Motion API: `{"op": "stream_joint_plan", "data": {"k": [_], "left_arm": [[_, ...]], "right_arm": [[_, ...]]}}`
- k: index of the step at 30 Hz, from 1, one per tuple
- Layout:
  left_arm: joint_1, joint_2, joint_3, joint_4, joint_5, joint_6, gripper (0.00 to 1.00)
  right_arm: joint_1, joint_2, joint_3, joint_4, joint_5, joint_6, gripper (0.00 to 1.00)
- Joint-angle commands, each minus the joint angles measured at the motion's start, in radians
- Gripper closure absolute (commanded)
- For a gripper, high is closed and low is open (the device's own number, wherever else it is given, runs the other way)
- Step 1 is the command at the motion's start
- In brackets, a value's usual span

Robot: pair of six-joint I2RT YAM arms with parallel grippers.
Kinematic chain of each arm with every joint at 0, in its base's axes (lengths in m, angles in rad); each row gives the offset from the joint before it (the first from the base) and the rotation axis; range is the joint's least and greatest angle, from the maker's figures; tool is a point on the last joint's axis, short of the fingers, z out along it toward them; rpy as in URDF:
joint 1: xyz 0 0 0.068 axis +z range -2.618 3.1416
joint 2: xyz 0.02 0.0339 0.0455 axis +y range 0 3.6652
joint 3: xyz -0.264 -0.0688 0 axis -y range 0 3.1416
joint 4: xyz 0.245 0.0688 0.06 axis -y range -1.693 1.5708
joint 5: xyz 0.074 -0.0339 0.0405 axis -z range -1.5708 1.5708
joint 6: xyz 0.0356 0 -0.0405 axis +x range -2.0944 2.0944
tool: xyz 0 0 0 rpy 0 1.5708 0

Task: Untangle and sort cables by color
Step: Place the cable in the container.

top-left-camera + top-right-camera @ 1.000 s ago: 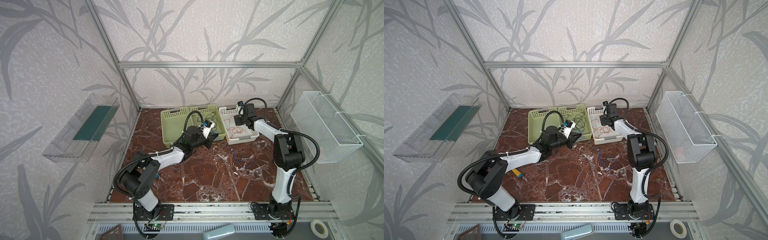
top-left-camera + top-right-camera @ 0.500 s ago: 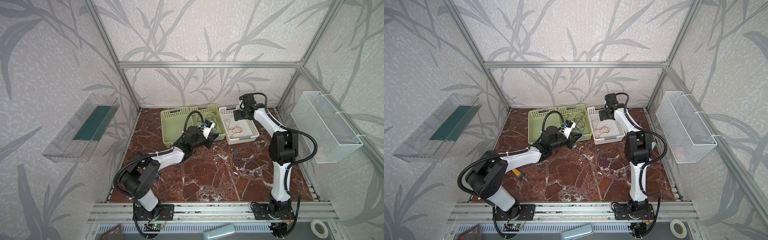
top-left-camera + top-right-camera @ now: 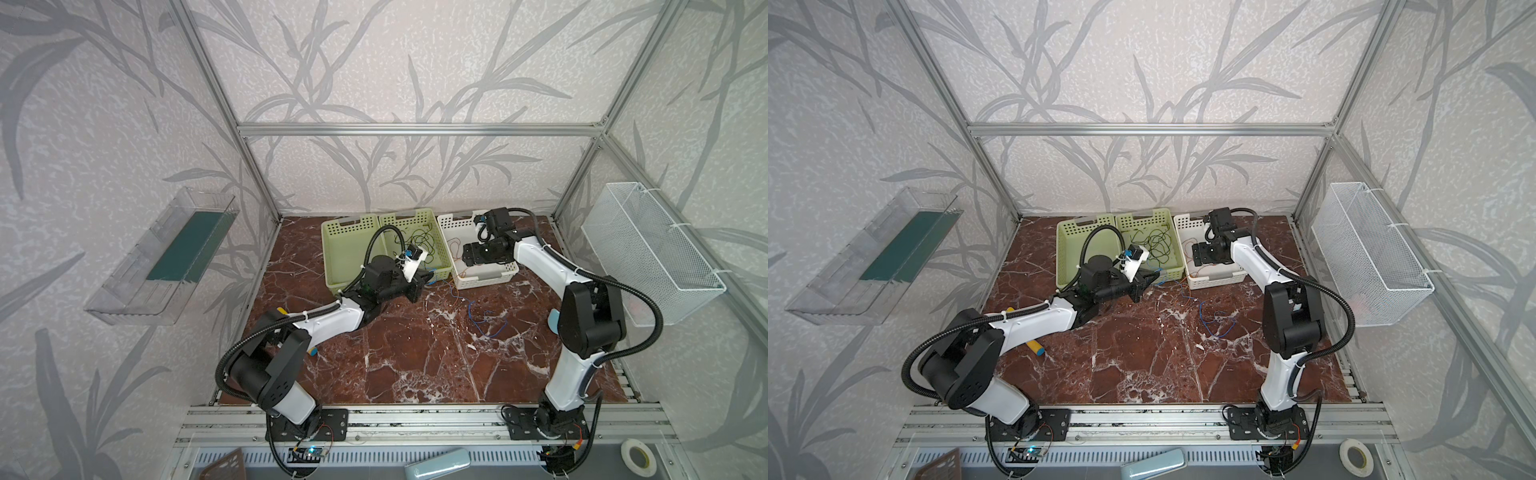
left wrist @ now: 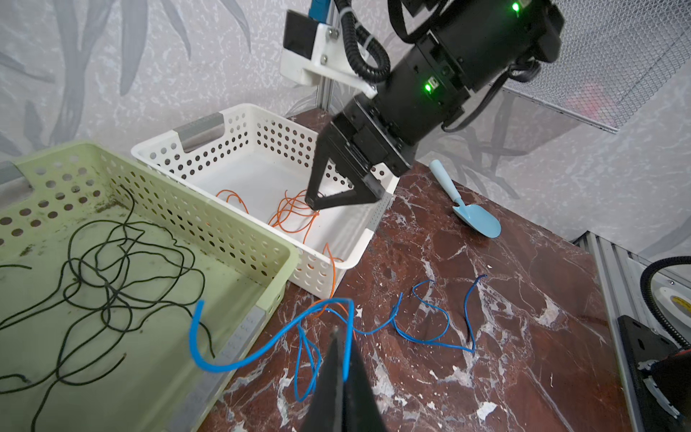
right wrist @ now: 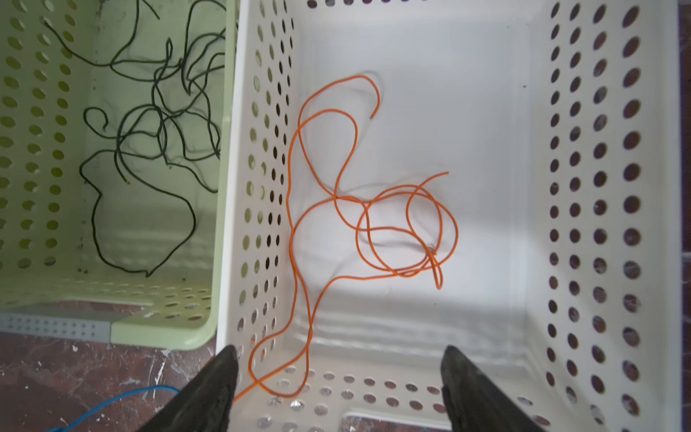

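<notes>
Left wrist view: pinches blue cable (image 4: 209, 368) in left gripper (image 4: 338, 336) beside green basket (image 4: 179, 194), holds right gripper (image 4: 342, 198) spread over orange cable (image 5: 288, 194) in white basket (image 4: 194, 144) — risks dragging crossed orange tail out.

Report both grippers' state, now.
Left gripper: shut, pinching the blue cable.
Right gripper: open, empty, above the white basket.
</notes>
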Motion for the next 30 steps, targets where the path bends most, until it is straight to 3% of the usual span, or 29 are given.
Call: {"op": "stream_joint_plan", "data": {"k": [1,6,17,23,27,30], "left_arm": [[-0.003,-0.036,-0.014,0.003,0.007,0.009,1.00],[-0.003,-0.061,-0.037,0.009,-0.012,0.014,1.00],[-0.003,-0.067,-0.036,0.002,-0.018,0.028,1.00],[-0.002,-0.089,-0.039,-0.002,-0.036,0.031,1.00],[-0.003,-0.117,-0.042,-0.027,-0.052,0.042,1.00],[-0.002,-0.132,-0.055,-0.036,-0.063,0.046,1.00]], "right_arm": [[0.012,0.088,0.070,-0.043,0.001,0.019,0.18],[0.008,0.172,0.161,-0.133,0.062,0.019,0.22],[0.008,0.329,0.253,-0.202,0.023,0.005,0.26],[0.000,0.371,0.283,-0.176,-0.029,0.013,0.62],[-0.047,0.309,0.273,-0.172,-0.083,0.043,0.97],[-0.075,0.181,0.229,-0.119,-0.025,0.045,1.00]]}}
